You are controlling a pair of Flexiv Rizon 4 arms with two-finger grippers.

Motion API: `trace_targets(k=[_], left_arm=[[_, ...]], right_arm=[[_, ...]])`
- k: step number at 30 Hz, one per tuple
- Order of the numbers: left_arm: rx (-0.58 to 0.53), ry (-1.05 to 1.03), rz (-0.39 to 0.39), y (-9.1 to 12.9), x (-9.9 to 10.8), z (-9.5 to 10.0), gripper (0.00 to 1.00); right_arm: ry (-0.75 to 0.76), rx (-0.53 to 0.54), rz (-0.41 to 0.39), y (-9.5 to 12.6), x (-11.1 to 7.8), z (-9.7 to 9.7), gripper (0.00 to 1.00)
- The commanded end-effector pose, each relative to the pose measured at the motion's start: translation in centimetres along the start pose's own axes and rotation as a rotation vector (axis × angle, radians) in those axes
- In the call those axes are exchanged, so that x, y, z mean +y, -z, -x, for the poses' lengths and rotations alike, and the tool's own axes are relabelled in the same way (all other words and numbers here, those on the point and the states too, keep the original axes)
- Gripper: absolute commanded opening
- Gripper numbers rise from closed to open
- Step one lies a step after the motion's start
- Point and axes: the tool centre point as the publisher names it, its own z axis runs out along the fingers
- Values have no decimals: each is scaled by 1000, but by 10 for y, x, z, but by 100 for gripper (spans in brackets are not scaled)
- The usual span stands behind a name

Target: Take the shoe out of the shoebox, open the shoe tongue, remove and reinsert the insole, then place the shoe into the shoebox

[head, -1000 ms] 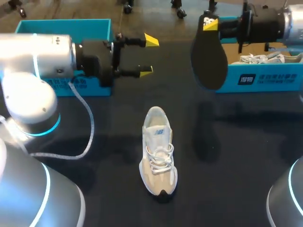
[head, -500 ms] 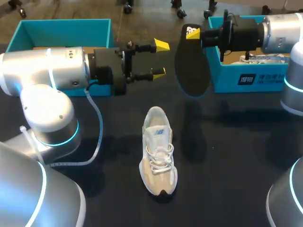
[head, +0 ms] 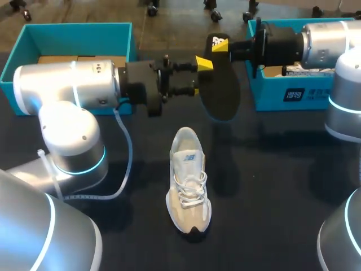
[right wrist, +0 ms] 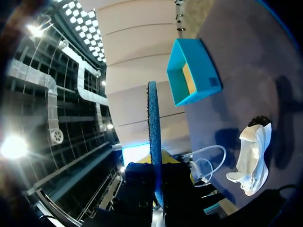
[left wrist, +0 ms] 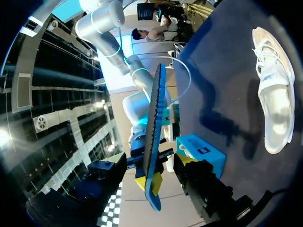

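A white and beige shoe [head: 189, 180] lies on the dark table, toe toward me, with its laces tied. Above and behind it, my right gripper [head: 219, 45] is shut on the heel end of a black insole [head: 221, 84] that hangs in the air. In the right wrist view the insole [right wrist: 152, 123] stands edge-on between the fingers, with the shoe [right wrist: 251, 156] far below. My left gripper [head: 199, 76] is open at the insole's left edge. In the left wrist view the insole [left wrist: 154, 127] runs edge-on between its fingers [left wrist: 149, 182], and the shoe [left wrist: 272, 94] lies off to the side.
A teal shoebox [head: 293, 93] at the back right holds a second white shoe [head: 307, 70]. Another teal box [head: 73, 34] stands at the back left behind my left arm. A white cable [head: 121, 169] trails from the left arm over the table.
My right arm carried the insole leftward and lower. My left gripper moved right until its fingers straddle the insole's edge, and they have narrowed.
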Motion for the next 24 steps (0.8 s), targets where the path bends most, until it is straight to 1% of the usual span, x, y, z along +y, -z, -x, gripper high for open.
trace_targets(k=[1,3,6,7,8,9,10,13,14,15,16,17,18,19,22,24], left_arm=[[-4,-7,4,-6,1,-2,53],[-7,-9,3,-7,1,-2,43],[-10,-14,3,-9,1,-3,35],[-10,-14,3,-9,1,-3,25],[-11,-15,3,-9,1,-3,18],[-13,-16,5,-10,1,-4,15],[-15,-17,5,-10,1,-4,0],[-16,-16,7,-9,1,-7,0],[-16,-16,7,-9,0,-7,0],[-16,-11,5,-8,0,-7,0],[-23,-8,2,-6,-2,-5,0],[-29,-7,1,-5,-3,-4,0],[-49,-14,-1,-3,-4,-2,0],[-63,-19,-1,0,-6,0,0],[-47,-45,-6,5,-8,-1,0],[-43,-39,-7,7,-6,-2,0]], right_arm=[[-5,0,2,-7,-2,3,0],[-8,1,1,-8,-4,4,0],[-16,2,-1,-10,-7,6,0],[-17,2,-5,-11,-8,6,0],[-18,3,-6,-11,-8,7,0],[-18,2,-7,-11,-9,7,0],[-19,1,-8,-11,-10,8,0],[-18,0,-8,-11,-12,8,0],[-15,1,4,-11,-13,8,0],[7,-19,7,-11,-13,7,0],[20,-13,-2,-10,-14,6,45],[22,-13,1,-9,-15,5,100],[26,-5,-8,-8,-16,5,100],[54,-6,7,-6,-18,5,100],[86,-6,9,1,-23,6,100],[98,6,23,7,-26,6,100]])
